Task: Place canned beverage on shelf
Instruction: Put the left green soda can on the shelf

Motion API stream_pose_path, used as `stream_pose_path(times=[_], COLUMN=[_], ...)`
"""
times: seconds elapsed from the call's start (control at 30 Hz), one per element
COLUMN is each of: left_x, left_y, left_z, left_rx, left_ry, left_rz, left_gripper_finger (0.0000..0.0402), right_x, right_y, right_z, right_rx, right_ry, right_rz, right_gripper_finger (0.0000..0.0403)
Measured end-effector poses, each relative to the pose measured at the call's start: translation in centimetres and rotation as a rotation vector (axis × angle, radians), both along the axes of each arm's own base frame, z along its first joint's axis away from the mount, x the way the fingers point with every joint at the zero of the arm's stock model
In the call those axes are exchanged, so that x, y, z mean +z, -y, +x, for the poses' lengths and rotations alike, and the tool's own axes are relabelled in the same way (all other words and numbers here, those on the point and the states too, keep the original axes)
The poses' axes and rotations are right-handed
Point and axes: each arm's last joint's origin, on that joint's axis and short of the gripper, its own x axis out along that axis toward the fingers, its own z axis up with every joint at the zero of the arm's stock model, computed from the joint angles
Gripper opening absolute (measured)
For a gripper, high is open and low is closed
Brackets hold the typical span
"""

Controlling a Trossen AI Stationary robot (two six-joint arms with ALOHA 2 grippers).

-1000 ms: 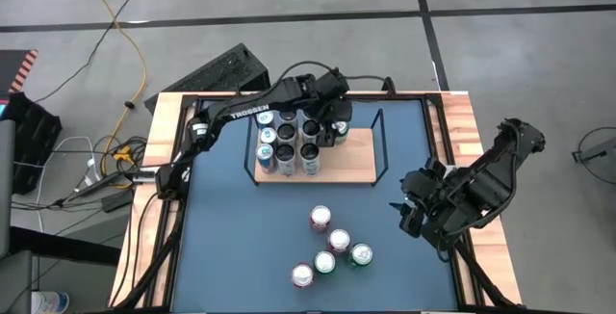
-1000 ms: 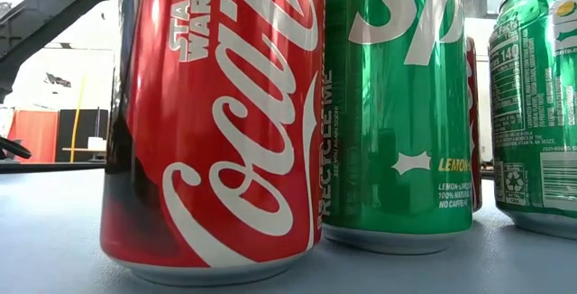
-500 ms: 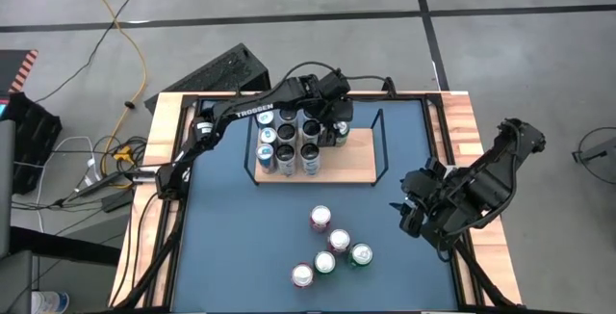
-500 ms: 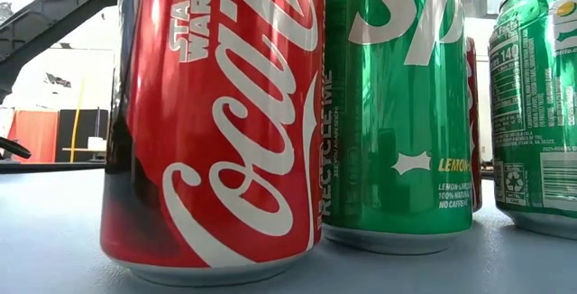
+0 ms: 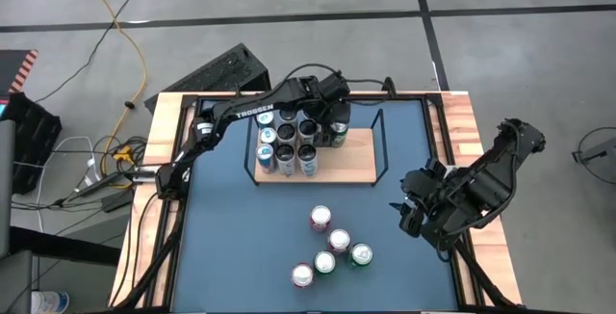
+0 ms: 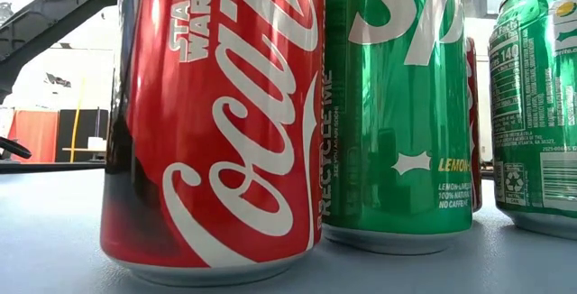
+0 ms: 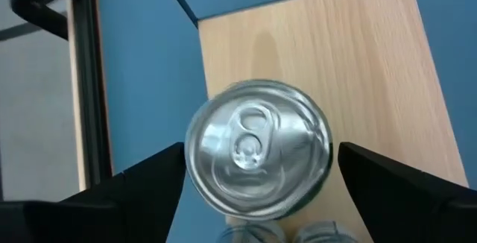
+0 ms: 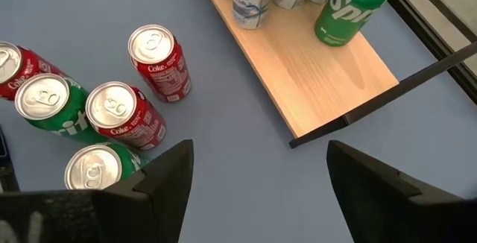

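My left gripper [image 5: 337, 121] hangs over the far edge of the shelf [image 5: 356, 165], toward twelve o'clock on the table from the high view, directly above the green can [image 5: 339, 133] that stands on the board just right of the block of cans [image 5: 287, 143] already shelved; five loose cans [image 5: 329, 247] wait near six o'clock, and the right gripper [image 5: 409, 208] idles at three o'clock. The low view gives me only a red can [image 6: 212, 123] and green ones at table height, nothing of the shelf. The left wrist view settles the grip: the fingers [image 7: 127, 191] stand apart, one on either side of the can's lid with a gap each way, so it is not clamped. The right wrist view shows the can upright on the wood, and that gripper's fingers [image 8: 160, 176] spread wide. I judge a can stiff, smooth, thin-walled and tippy; I would pinch it across the upper body, gently.
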Motion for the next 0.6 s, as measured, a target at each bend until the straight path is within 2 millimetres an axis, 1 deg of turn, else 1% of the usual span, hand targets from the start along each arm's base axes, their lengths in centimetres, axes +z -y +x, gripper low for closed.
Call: stream_pose_path(times=[0.27, 0.33, 0.43, 0.6], left_x=[0.5, 1.2, 2.9, 5.1], left_y=[0.0, 0.1, 0.4, 0.9], left_z=[0.4, 0.4, 0.4, -1.2], left_rx=[0.018, 0.018, 0.016, 0.036], left_ry=[0.046, 0.059, 0.113, 0.11], left_rz=[0.044, 0.052, 0.07, 0.079], left_gripper_finger=[0.0333, 0.0333, 0.0333, 0.0333], right_x=[0.0, 0.0, 0.0, 0.0], right_y=[0.0, -0.1, -0.1, -0.1], right_z=[0.0, 0.0, 0.0, -0.1], right_rx=[0.0, 0.003, 0.003, 0.009], right_ry=[-0.001, -0.001, -0.001, 0.001], right_rz=[0.002, 0.001, 0.002, 0.0], right_gripper_finger=[0.0292, 0.0292, 0.0292, 0.0292])
